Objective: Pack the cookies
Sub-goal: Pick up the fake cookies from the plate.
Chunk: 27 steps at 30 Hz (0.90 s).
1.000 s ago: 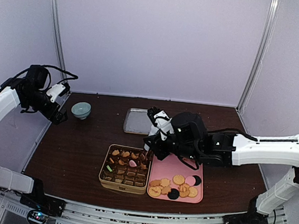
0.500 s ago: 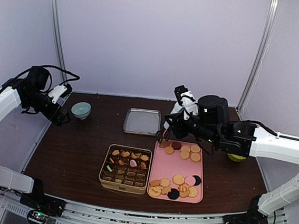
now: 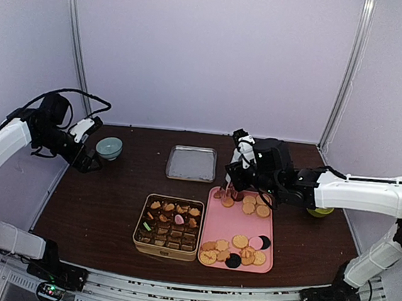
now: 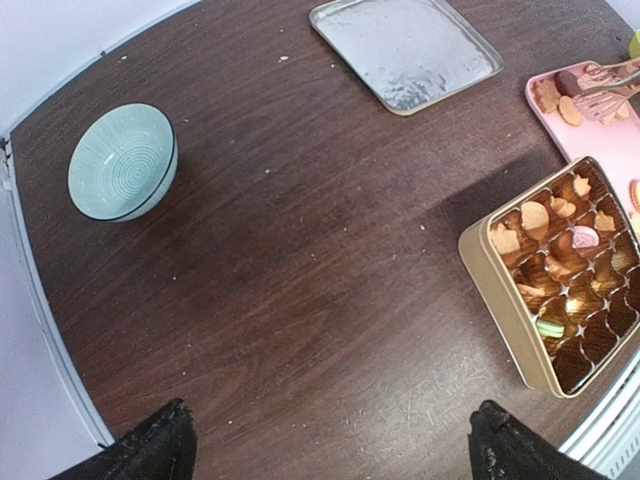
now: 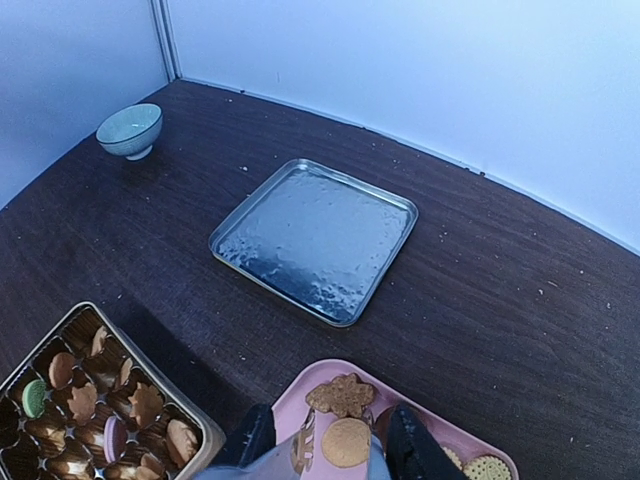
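**Tongs at the far end of the pink tray**

Dark brown wood-grain table (image 3: 103, 205), scuffed and dotted with crumbs, closed in by pale lilac walls. Near the front edge, a square gold tin (image 3: 135, 238) divided into small scalloped cells. In its far rows, cookies (image 3: 170, 209), mostly tan and animal- or leaf-shaped, plus one pink and one green. Near rows dark, contents hard to tell.

Just beside the tin's right side, a flat matte pink tray (image 3: 218, 227) with rounded corners, carrying more of them loose in two groups. At the far end, round tan ones, a flower-shaped one (image 5: 343, 395) and a dark reddish one. At the near end, tan rounds, one pink and two black.

Beyond both containers, a shallow square steel tray (image 3: 191, 162), shiny and dimpled. At far left, well apart from the rest, a ribbed pale teal bowl (image 3: 109, 146). To the right, a yellow-green round thing (image 3: 319, 212), partly hidden behind the right forearm.

Over the pink tray's far end, right gripper (image 3: 229, 189) closed on metal tongs (image 4: 605, 80), tong tips at the round tan cookie next to the flower-shaped one. Whether pinching it, not clear.

Above the far-left table near the bowl, left gripper (image 4: 335, 455) with fingers spread wide, holding nothing.
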Available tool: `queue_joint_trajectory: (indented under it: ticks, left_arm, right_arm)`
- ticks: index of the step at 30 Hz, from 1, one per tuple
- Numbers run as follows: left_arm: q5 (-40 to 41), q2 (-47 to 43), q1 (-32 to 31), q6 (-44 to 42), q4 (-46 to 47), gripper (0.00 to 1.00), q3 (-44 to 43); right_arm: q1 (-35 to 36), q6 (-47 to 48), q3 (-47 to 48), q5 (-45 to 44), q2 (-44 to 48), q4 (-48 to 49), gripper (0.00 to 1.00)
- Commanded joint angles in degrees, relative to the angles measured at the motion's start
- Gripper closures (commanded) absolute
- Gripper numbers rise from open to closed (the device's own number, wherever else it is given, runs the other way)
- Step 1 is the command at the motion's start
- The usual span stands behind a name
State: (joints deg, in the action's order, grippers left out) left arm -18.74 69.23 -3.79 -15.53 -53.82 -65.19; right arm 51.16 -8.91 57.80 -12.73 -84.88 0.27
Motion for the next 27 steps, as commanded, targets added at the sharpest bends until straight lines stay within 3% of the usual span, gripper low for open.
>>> queue_joint_trajectory:
  ticks: [1,11,18,27]
  left_arm:
    - [-4.36,0.05,0.45,1.11,0.75,0.02,-1.77]
    - [-10.96,-0.43,0.50,0.74,-2.43,0.02,-4.44]
    - [-11.23,-1.09,0.47,-0.36,-3.13,0.02,-4.95]
    - [-11.95,-2.25,0.45,-0.78,-3.09,0.02,-4.60]
  right_arm:
    - [-1.31,0.11,-0.21,-0.18,-2.15,5.97,0.62]
    - [-2.32,-1.21,-1.49,1.46,-5.70,7.72,0.60]
    - [-2.28,-2.29,-4.75,2.13,-3.35,7.89,0.61]
    - [-0.69,-5.16,-9.39,3.77,2.85,6.95,0.70]
